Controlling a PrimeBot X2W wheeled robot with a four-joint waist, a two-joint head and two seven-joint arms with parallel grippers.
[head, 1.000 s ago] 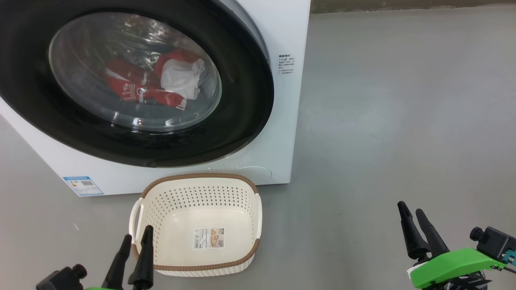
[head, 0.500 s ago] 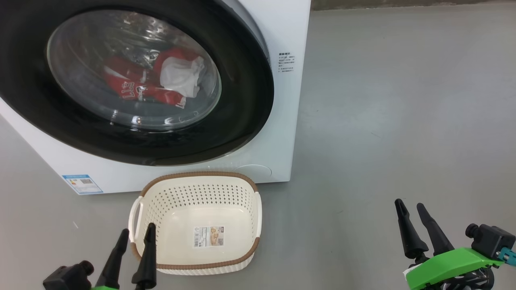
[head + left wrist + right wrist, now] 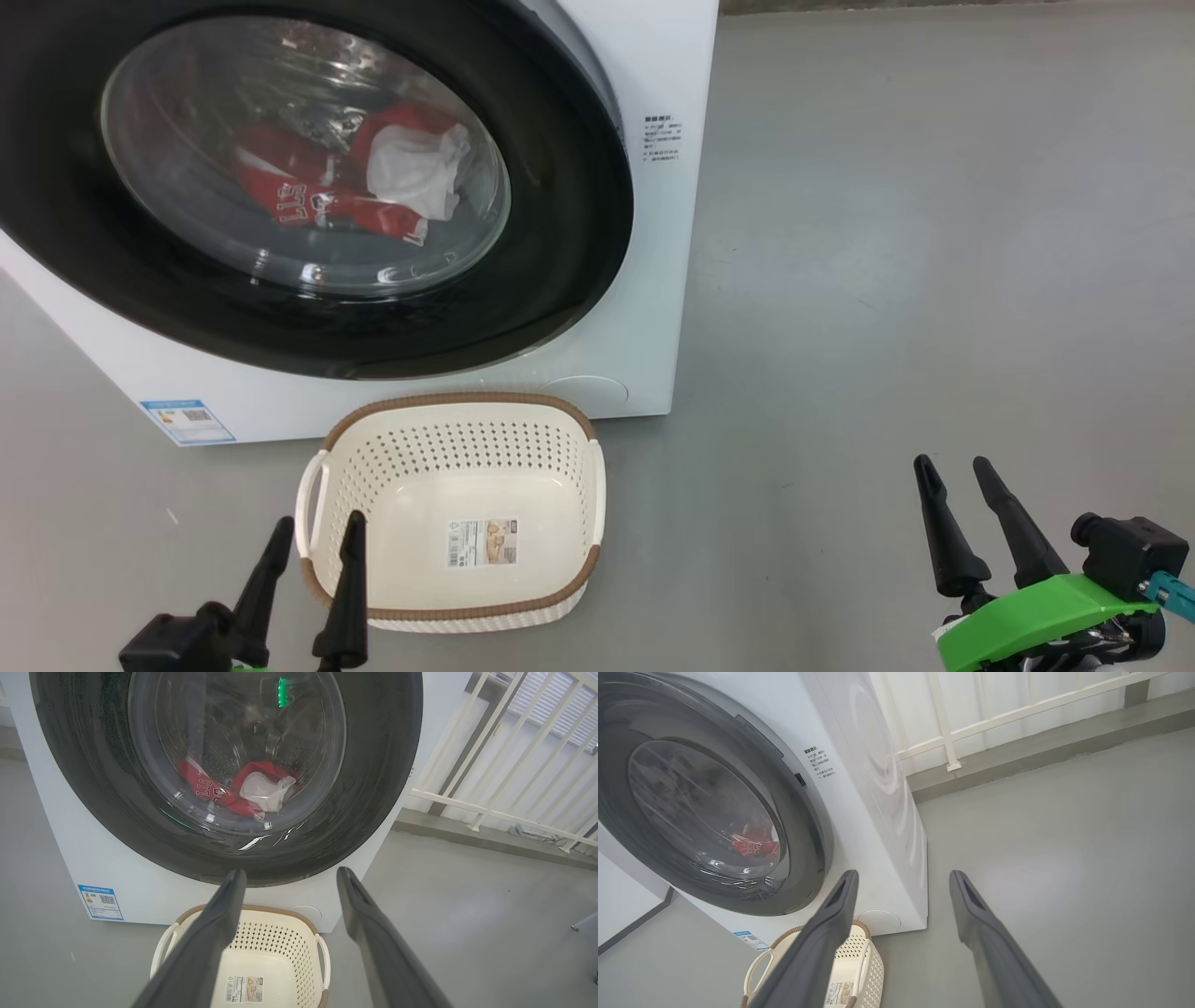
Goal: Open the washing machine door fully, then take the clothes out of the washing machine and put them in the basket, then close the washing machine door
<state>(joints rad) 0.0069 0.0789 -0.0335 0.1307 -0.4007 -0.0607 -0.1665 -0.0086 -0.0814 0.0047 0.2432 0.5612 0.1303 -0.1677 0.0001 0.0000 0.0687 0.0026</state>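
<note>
Just beside the empty, spread left gripper, the basket; right gripper likewise, well apart.

this looks like a laundry corner on a balcony or in a plain utility room; i cannot tell which. a white front-loading washing machine stands directly on a bare grey floor, with a cream basket just in front of it. to one side runs a white railing above a low grey kerb.
</note>
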